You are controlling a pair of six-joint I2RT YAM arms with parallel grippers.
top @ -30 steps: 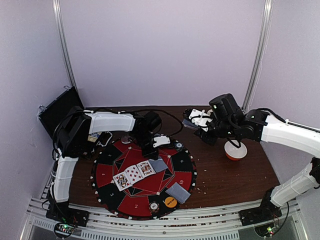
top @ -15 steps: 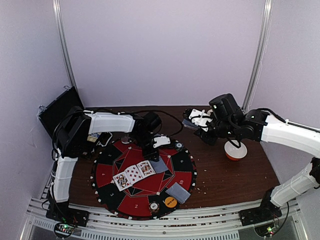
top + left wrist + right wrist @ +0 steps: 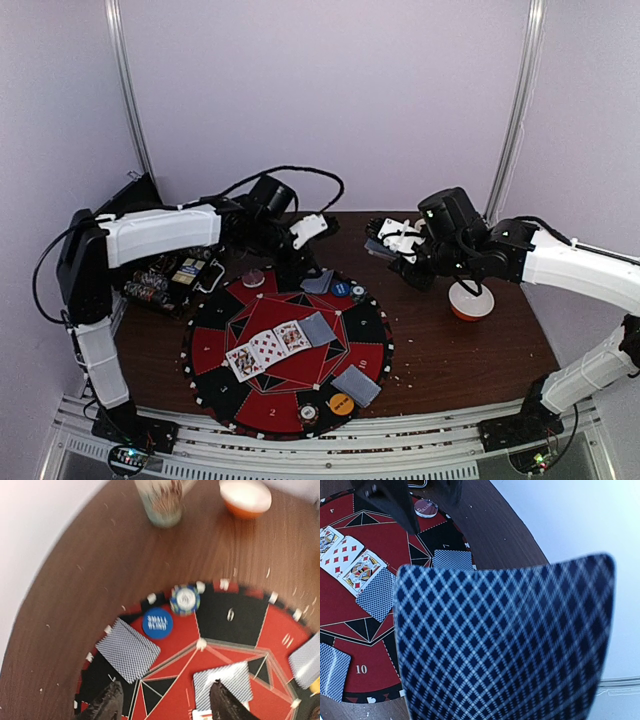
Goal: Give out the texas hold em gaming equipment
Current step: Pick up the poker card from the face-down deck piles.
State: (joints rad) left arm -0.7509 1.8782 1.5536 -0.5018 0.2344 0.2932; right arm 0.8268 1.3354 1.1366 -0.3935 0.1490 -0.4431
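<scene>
A round red-and-black mat (image 3: 212,352) carries three face-up playing cards (image 3: 268,347) in the middle, with face-down cards (image 3: 318,327) beside them and near the front (image 3: 355,385). In the left wrist view another face-down card (image 3: 128,649) lies at the mat's far edge next to a blue "small blind" chip (image 3: 157,623) and a blue-white chip (image 3: 184,599). My left gripper (image 3: 165,705) hovers above that card, open and empty. My right gripper (image 3: 392,243) is shut on a stack of blue-backed cards (image 3: 505,640) that hides its fingers. Orange (image 3: 341,404) and whitish (image 3: 309,412) chips sit at the front rim.
A white-and-orange bowl (image 3: 470,300) stands right of the mat under the right arm. A patterned mug (image 3: 162,500) stands on the brown table beyond the mat. An open black case (image 3: 115,215) of poker chips and cards sits at the far left.
My left gripper has opened, leaving a face-down card at the mat's far edge, and the arm has risen and drawn back. The right arm has not moved.
</scene>
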